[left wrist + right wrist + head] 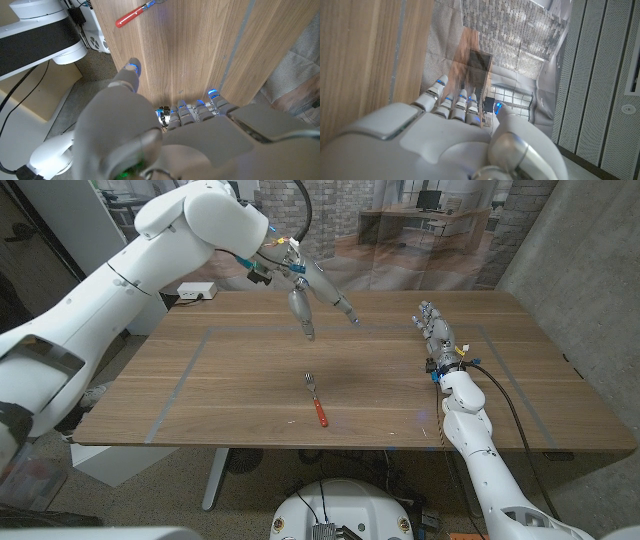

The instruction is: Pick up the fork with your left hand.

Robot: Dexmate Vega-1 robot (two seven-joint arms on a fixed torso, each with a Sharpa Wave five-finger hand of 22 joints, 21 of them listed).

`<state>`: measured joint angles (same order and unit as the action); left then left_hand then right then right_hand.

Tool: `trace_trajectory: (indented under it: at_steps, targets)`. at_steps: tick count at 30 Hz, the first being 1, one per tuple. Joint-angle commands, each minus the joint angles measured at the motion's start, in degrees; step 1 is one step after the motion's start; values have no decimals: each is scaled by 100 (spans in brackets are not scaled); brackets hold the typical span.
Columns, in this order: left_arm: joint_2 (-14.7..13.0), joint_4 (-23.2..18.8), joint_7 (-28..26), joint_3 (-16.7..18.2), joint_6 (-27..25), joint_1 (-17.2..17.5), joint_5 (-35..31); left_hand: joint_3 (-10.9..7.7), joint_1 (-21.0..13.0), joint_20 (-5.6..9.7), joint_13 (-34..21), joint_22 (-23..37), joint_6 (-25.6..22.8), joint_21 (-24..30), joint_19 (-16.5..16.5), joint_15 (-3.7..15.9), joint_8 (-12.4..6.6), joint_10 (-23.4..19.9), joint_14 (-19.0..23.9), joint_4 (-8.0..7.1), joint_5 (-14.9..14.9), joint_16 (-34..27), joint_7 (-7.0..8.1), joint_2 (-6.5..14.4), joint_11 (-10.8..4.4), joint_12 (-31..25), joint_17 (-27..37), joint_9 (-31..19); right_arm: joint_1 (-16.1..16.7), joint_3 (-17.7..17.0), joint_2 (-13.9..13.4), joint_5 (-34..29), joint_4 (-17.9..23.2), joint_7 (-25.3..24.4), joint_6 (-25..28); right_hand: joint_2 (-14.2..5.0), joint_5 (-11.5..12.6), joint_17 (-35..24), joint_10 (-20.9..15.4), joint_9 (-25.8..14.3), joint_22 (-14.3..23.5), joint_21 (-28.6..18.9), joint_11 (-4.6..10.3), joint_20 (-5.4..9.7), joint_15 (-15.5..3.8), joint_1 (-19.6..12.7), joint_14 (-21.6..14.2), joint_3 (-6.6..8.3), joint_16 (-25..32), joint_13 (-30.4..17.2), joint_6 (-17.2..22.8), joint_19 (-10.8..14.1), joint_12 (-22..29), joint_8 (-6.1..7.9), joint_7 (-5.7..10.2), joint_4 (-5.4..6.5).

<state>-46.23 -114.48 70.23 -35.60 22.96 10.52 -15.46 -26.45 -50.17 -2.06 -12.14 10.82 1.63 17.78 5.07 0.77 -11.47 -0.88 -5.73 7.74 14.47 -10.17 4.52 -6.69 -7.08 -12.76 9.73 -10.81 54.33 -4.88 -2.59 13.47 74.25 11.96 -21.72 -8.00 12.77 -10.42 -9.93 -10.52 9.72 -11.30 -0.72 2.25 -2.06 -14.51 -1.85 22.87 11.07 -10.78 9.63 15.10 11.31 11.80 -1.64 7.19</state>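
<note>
A fork (315, 399) with a red handle and metal tines lies on the wooden table (240, 395) near its front edge, tines pointing away from me. Its red handle (131, 16) lies on the wood in the left wrist view. My left hand (312, 293) hovers in the air above the table's far middle, behind the fork and well apart from it, fingers spread and holding nothing. My right hand (438, 336) hovers above the table at the right side, fingers stretched out away from me, empty.
Thin tape lines (190, 370) mark a rectangle on the tabletop. A white box (197, 291) sits past the table's far left corner. A grey wall (580, 270) rises to the right of the table.
</note>
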Motion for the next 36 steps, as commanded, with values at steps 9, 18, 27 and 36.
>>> trace_trajectory:
  at_steps: [9, 18, 27, 36]
  targets:
    - [-3, -26, -237, 90, 609, 336, -427, 105, -52, -2, -35, 12, -98, -48, 14, 47, -44, -37, -38, -36, 28, -32, 15, 30, -14, -49, 26, -32, -32, 76, -93, -79, 136, -187, -135, -11, 19, -12, -51, -22, 11, -10, -15, 119, -19, 41, -68, 27, 0, -33, 79, 71, 13, -15, 2, -17]
    - [-71, -125, -306, 190, 842, 564, -524, 184, -77, -18, -47, 16, -103, -91, 45, 54, -36, 32, -83, -49, 31, -27, 21, 65, 3, -33, 25, -34, -10, 127, -108, -122, 181, -301, -178, -8, 24, -7, -56, -22, 11, -8, -23, 118, -20, 31, -73, 38, -5, -32, 87, 75, 10, -16, -2, -37]
    - [-212, -257, -445, 400, 1006, 862, -621, 247, -96, -32, -55, 20, -160, -111, 37, 52, -50, -3, -90, -58, 33, -31, 23, 90, 4, -56, 25, -36, 28, 206, -110, -165, 248, -402, -207, -7, 27, -6, -58, -22, 11, -5, -24, 113, -21, 33, -76, 44, -8, -32, 93, 76, 7, -18, 1, -45]
    - [-345, -329, -617, 598, 1156, 1150, -808, 296, -131, -40, -63, 26, -215, -126, 26, 83, -63, -68, -76, -56, 34, -41, 55, 116, -32, -86, 24, -39, 25, 302, -115, -217, 265, -498, -210, -7, 29, -7, -61, -22, 11, -5, -9, 114, -23, 39, -79, 49, -10, -32, 96, 83, 5, -22, -5, -49]
